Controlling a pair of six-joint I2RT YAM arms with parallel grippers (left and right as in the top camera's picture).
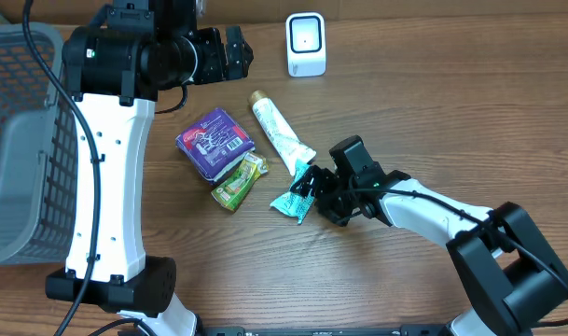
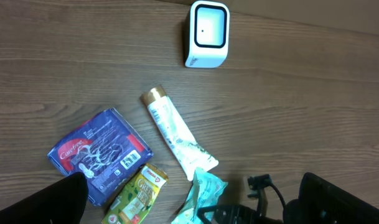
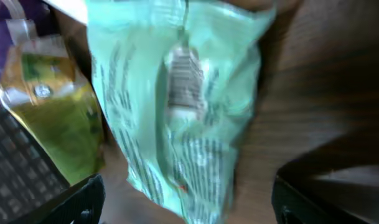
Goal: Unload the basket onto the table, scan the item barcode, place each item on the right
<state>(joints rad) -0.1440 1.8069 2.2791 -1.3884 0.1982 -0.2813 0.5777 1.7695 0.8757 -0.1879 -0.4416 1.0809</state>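
Now the right gripper (image 1: 309, 191) hovers over the teal packet (image 1: 288, 202), jaws wide; next, grip and carry to scanner (image 1: 306, 44); left gripper (image 1: 229, 54) unclear.

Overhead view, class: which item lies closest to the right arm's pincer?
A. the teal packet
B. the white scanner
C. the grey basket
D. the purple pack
A: the teal packet lies right at the tips of the right pincer, and in the right wrist view it fills the space between the spread fingers.
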